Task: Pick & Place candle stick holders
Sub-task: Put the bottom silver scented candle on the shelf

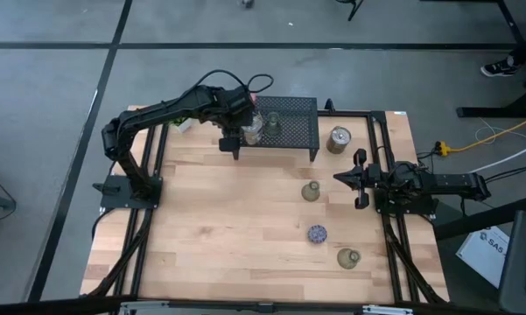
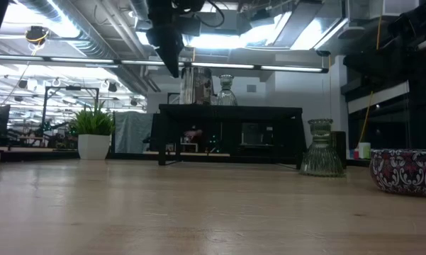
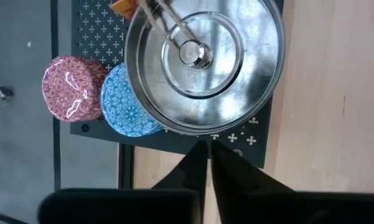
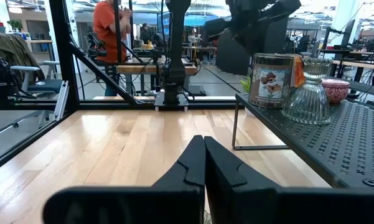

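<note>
A shiny silver holder stands on the black perforated rack at the table's far side, with a pink holder and a light blue holder beside it. A clear glass holder stands on the rack too. My left gripper is shut and empty, hovering above the rack's near edge, close beside the silver holder. Another silver holder, two olive-grey holders and a speckled dark blue holder stand on the table. My right gripper is shut and empty at the right.
A small green potted plant stands at the far left, beside the rack. The rack's thin legs stand on the wood. Bare wood lies left of the loose holders. A person stands in the room beyond the table.
</note>
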`<act>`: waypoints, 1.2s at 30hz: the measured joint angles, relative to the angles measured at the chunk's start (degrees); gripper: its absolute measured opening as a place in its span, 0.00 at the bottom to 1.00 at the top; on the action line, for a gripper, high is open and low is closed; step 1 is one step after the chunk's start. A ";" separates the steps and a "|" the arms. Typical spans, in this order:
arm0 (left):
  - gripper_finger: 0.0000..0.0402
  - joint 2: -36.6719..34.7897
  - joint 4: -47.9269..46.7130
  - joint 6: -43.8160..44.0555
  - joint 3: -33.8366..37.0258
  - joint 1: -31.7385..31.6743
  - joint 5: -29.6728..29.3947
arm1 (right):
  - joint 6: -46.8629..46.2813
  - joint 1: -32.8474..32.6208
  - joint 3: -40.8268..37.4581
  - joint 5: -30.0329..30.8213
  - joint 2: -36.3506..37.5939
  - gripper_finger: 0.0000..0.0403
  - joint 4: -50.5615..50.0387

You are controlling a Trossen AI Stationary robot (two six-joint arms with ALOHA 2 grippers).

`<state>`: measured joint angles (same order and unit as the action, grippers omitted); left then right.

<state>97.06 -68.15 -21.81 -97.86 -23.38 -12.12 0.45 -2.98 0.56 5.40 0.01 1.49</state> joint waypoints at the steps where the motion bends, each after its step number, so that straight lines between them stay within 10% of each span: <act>1: 0.02 -0.01 0.01 0.00 0.00 0.00 0.06 | 0.00 0.02 -0.01 0.00 0.00 0.00 -0.02; 36: 0.01 -0.01 0.51 -0.41 0.00 -1.53 -0.26 | 0.00 0.02 0.00 0.00 0.00 0.00 -0.01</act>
<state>97.06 -67.64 -22.22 -97.86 -24.91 -12.38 0.45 -2.97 0.56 5.39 0.01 1.48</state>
